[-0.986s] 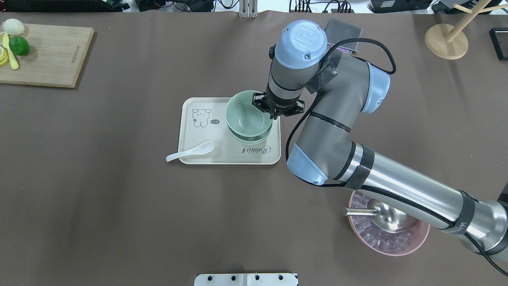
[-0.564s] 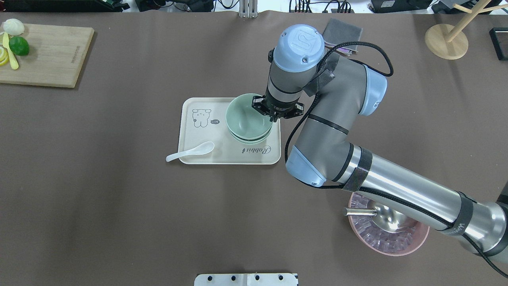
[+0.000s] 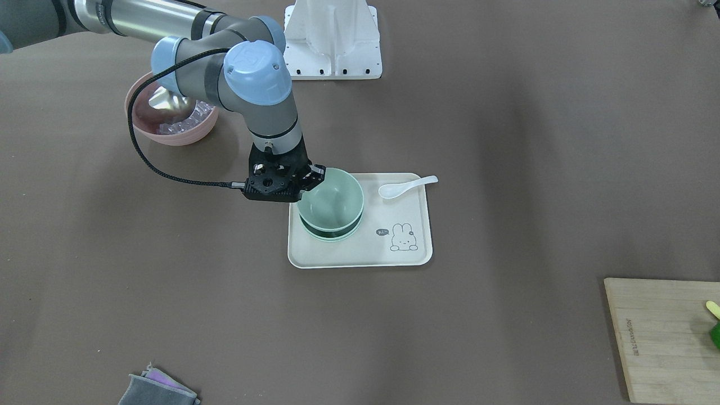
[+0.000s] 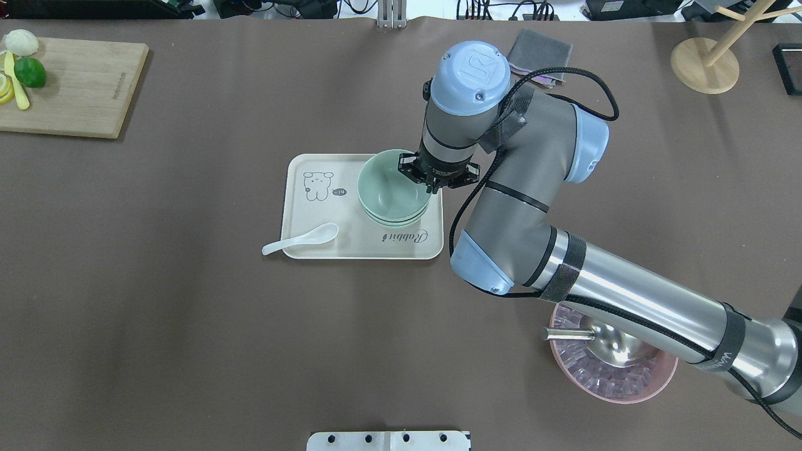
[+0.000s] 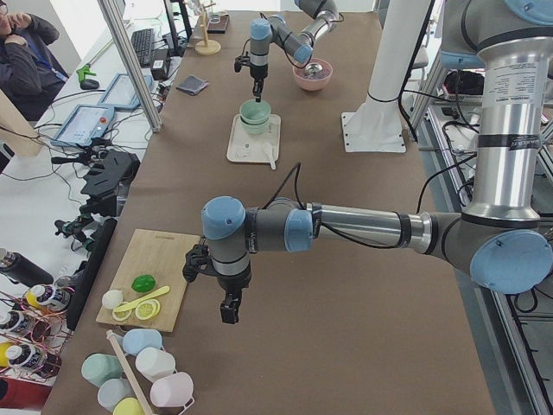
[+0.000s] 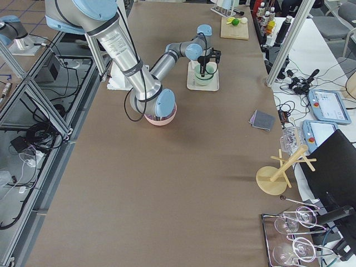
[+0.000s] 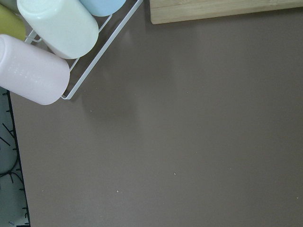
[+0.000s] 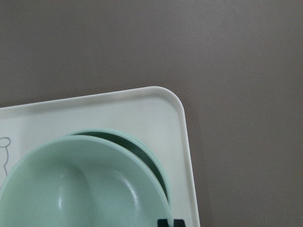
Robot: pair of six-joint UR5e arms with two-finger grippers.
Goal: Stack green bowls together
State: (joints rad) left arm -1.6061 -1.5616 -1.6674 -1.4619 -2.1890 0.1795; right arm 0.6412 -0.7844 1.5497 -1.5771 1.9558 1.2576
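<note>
On the cream tray [image 4: 351, 247] stand stacked pale green bowls [image 4: 396, 220], their rims showing under the top green bowl [image 4: 390, 186]. My right gripper [image 4: 431, 185] is shut on the top bowl's right rim and holds it nested in the stack, slightly tilted. The front view shows the gripper [image 3: 304, 191] at the top bowl's [image 3: 332, 199] left rim, with the lower rims [image 3: 332, 235] beneath. The right wrist view shows the top bowl [image 8: 80, 189] over a lower rim [image 8: 142, 151] and the tray corner [image 8: 118, 109]. My left gripper [image 5: 229, 311] hangs over bare table far away; I cannot tell its state.
A white spoon [image 4: 301, 238] lies on the tray's front left edge. A pink bowl with a metal scoop [image 4: 626, 388] sits under my right arm. A cutting board with fruit [image 4: 75, 88] is far left, a grey cloth [image 4: 540, 53] and a wooden stand [image 4: 705, 66] at the back.
My right gripper has lowered the top green bowl a little further into the stack. Nothing else on the tray has moved.
</note>
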